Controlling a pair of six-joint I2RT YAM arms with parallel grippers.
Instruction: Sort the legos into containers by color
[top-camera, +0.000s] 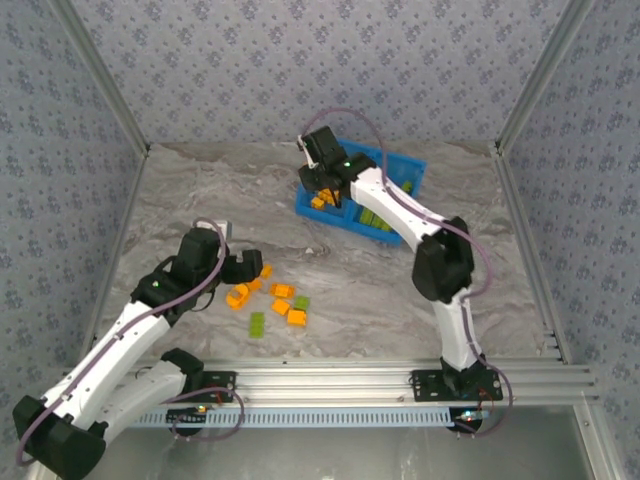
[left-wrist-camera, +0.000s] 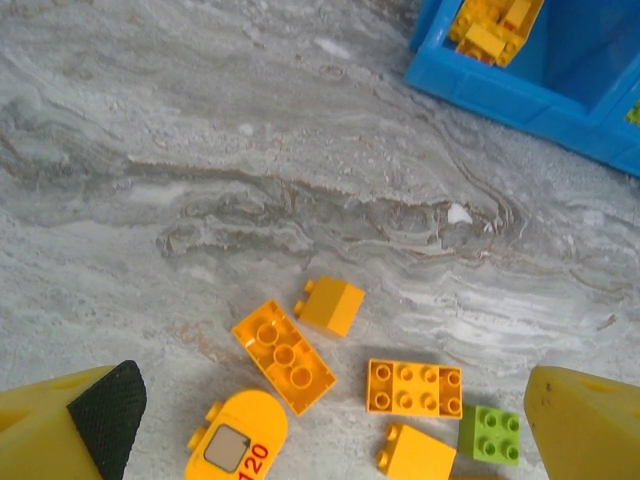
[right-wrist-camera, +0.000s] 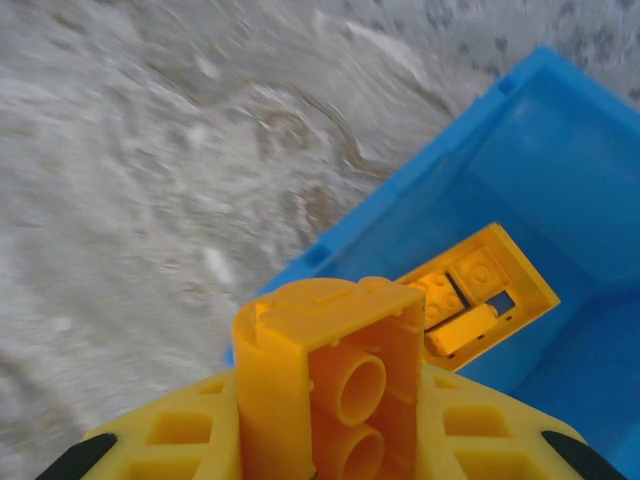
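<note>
Right gripper (top-camera: 322, 180): jaws clamped tight on one orange brick (right-wrist-camera: 330, 385), its hollow underside facing the wrist camera. It hangs over the rim of the blue bin (right-wrist-camera: 400, 205), which sits at 1 o'clock from the centre of the table (top-camera: 200, 200). Below it, the left compartment holds orange bricks (right-wrist-camera: 480, 290); the right compartment holds green ones (top-camera: 376, 218). Held there, the brick is judged ready for release among its own colour.

Left gripper (top-camera: 243, 267): fingers (left-wrist-camera: 100, 420) spread fully, holding nothing. It is poised above the loose legos (top-camera: 283, 292) at 7 o'clock, orange and green mixed, probably to select the next piece
</note>
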